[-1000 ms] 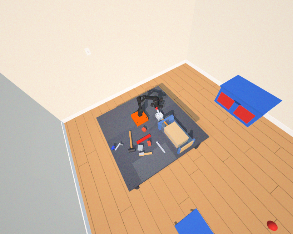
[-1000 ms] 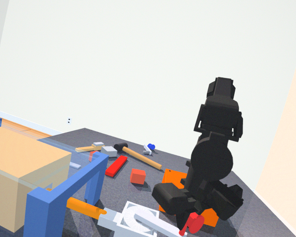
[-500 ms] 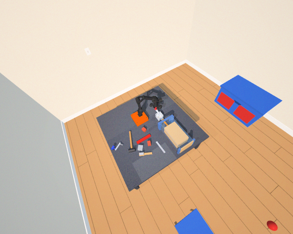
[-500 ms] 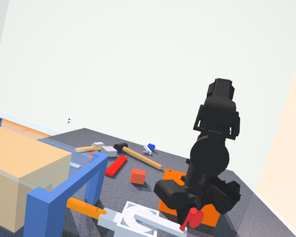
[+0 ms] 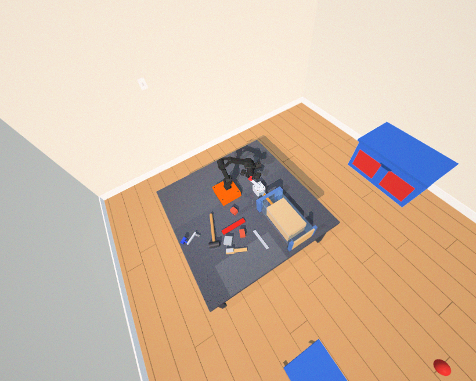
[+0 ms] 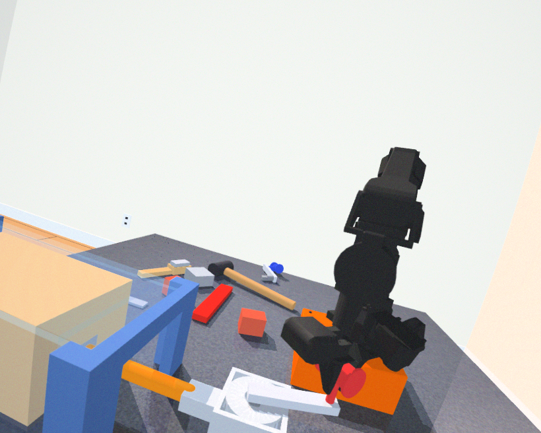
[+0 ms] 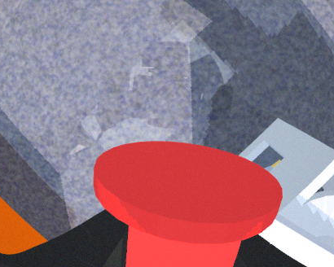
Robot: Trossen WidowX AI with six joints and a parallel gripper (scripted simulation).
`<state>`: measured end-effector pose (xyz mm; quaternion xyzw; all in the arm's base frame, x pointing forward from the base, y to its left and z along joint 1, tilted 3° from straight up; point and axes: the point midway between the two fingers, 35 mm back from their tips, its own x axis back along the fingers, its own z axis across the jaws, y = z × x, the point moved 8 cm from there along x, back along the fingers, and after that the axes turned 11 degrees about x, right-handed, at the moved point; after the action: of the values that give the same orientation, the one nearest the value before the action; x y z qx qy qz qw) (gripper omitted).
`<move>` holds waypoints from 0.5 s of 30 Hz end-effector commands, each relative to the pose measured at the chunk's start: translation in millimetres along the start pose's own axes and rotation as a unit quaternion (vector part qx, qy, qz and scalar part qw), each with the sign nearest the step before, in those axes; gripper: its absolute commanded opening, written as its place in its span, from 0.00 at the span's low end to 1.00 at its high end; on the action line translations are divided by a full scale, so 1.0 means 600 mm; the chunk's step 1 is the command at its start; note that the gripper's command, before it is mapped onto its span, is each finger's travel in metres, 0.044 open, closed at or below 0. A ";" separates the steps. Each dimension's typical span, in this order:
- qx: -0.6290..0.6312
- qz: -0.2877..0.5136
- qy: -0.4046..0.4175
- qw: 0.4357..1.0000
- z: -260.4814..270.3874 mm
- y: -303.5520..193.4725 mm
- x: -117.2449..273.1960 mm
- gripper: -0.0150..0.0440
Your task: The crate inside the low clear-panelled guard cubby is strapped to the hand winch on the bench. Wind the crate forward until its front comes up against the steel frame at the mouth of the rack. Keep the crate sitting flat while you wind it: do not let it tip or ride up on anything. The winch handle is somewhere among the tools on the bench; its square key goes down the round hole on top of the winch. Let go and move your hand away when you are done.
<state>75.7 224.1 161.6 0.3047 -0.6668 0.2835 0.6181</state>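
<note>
Black parallel-jaw gripper pinched round red knob at free end of white crank arm; in exterior view, arm's long axis ran left from hand to winch hub.

1. Crate: matt, smooth, cardboard-like or pale wood.
2. Mallet left of the crate in the top view: handle wood-like, smooth; head matt black.
3. Winch at the crate's strap end: white, smooth, plastic-looking.
4. Bench top beneath the crate: speckled, stone-like.
</note>
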 end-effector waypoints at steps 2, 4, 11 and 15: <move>-0.004 0.014 0.009 1.000 0.014 -0.024 -0.005 0.25; -0.004 0.014 0.009 1.000 0.016 -0.028 -0.005 0.25; -0.004 0.014 0.009 1.000 0.021 -0.041 -0.004 0.25; -0.004 0.014 0.009 1.000 0.023 -0.049 -0.004 0.25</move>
<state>83.2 204.1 161.4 0.3080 -0.6638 0.2858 0.6187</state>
